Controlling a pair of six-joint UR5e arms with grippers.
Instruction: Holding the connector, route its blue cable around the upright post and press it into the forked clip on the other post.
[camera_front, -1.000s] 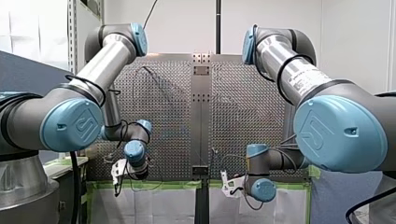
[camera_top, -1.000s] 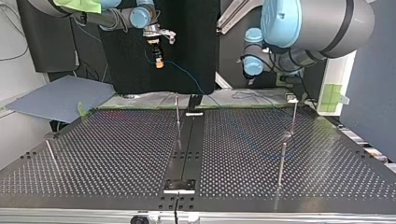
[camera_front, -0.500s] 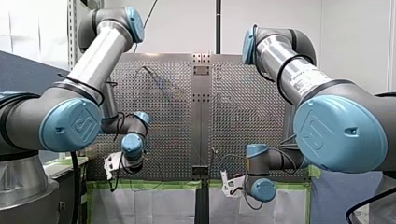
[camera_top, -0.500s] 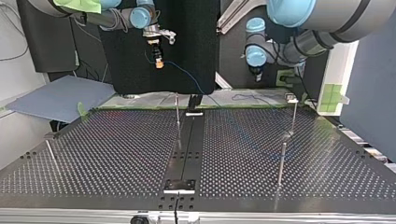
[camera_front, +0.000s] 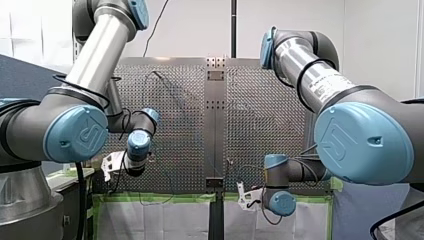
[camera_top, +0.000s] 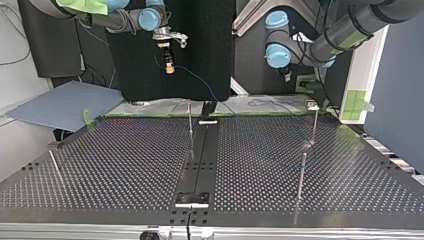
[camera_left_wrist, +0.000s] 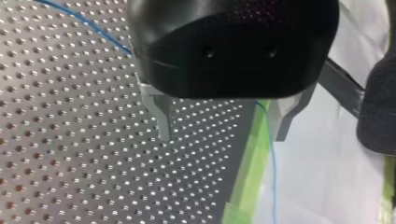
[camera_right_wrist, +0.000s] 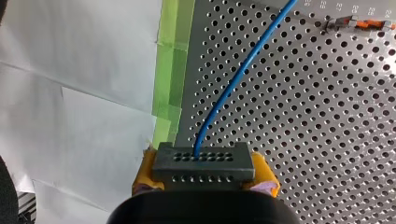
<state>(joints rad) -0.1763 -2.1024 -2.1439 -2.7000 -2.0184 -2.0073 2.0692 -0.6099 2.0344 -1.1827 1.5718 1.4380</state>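
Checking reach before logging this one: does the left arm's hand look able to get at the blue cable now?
Likely yes. My left hand is open and empty, and the blue cable lies ahead of it near one finger, nothing between. My right hand grips only the connector.

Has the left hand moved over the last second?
Yes. In the top view my left hand has risen and shifted toward the view's right, closer to standing above the tall post near the table's far right corner.
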